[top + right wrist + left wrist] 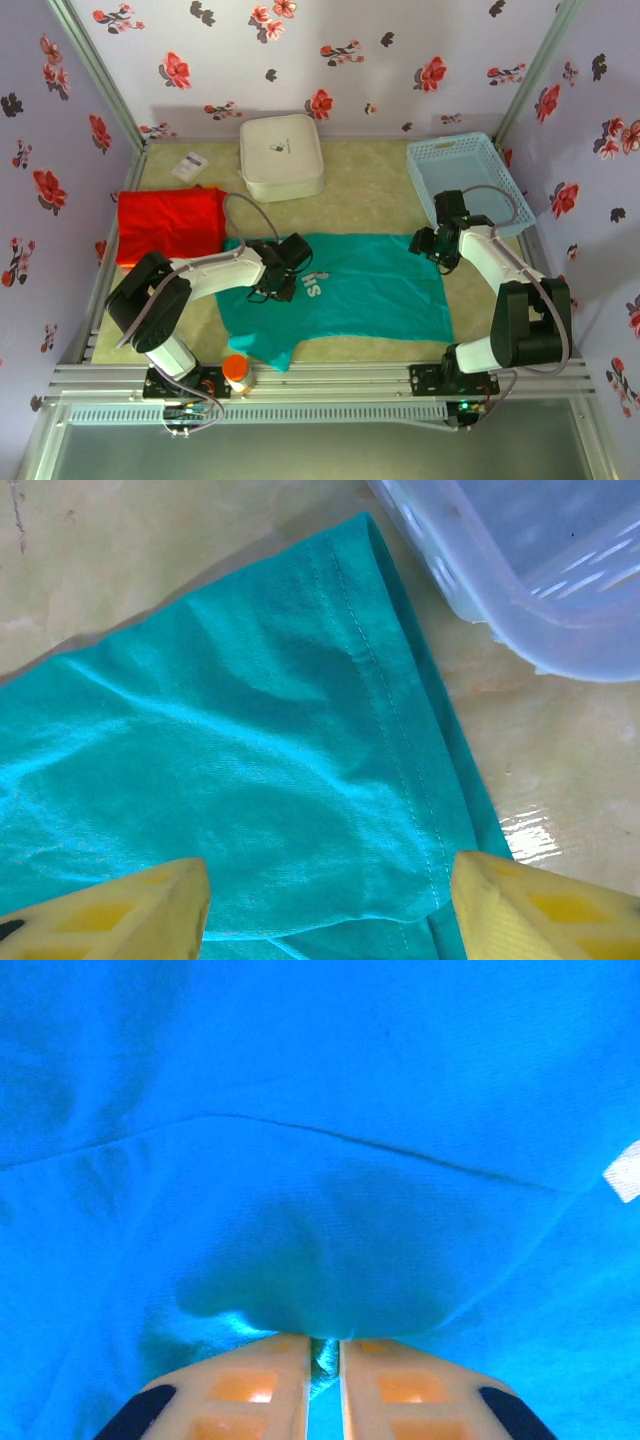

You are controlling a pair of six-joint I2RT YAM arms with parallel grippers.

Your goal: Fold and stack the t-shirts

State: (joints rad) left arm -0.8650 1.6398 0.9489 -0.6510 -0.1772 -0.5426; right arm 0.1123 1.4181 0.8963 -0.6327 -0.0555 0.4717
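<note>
The teal t-shirt lies spread across the middle of the table, white print up. The red t-shirt lies folded at the left. My left gripper is down on the teal shirt's left part. In the left wrist view its jaws are shut on a pinch of teal cloth. My right gripper hovers over the shirt's far right corner. In the right wrist view it stands open, fingers wide apart on either side of the hemmed corner, holding nothing.
A white rounded box stands at the back centre, with a small white card to its left. A light-blue basket sits at the back right, its rim close to my right gripper. An orange-capped bottle stands at the front edge.
</note>
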